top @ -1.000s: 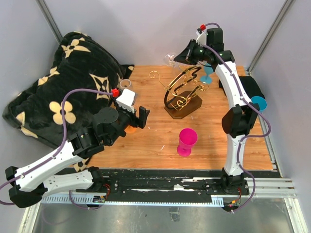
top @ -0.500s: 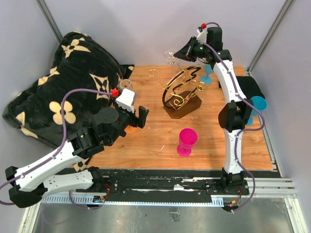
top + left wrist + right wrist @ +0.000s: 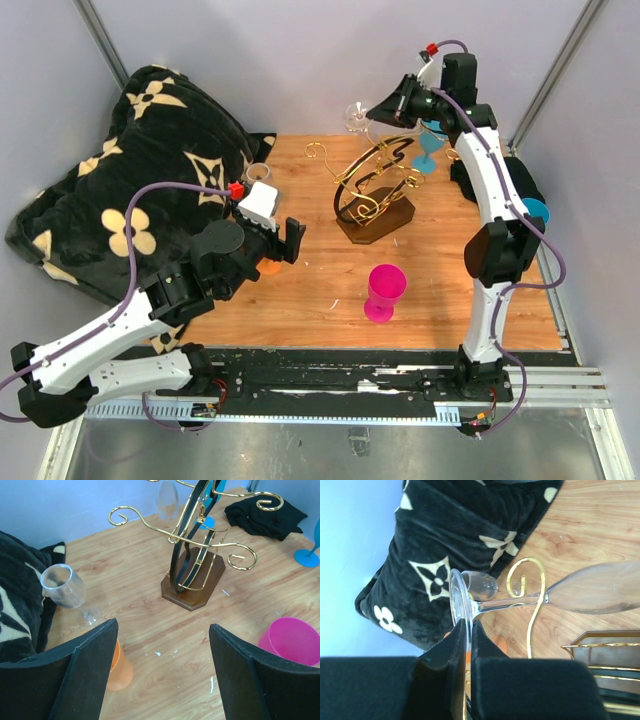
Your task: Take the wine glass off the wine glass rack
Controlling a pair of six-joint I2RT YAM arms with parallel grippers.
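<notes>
The gold wire wine glass rack [image 3: 372, 185] stands on its dark wooden base [image 3: 193, 586] at the back middle of the table. My right gripper [image 3: 380, 108] hangs above the rack's far side, shut on the round foot of a clear wine glass [image 3: 354, 118]. In the right wrist view the fingers [image 3: 455, 645] pinch the foot [image 3: 458, 597]. The stem lies sideways across a gold scroll end [image 3: 530, 580]; contact between them is unclear. My left gripper [image 3: 280, 244] hovers open and holds nothing, left of the rack [image 3: 200, 555].
A second clear glass [image 3: 65, 587] stands by the black flowered blanket [image 3: 130, 170]. An orange cup [image 3: 120, 667] sits under my left fingers. A pink cup [image 3: 385, 291] stands in front of the rack. Blue goblets [image 3: 428, 150] and a black cloth [image 3: 265, 515] are at the right.
My right gripper has carried the wine glass a little to the right and up, and the right elbow has moved out to the right. The left arm has stayed still.
</notes>
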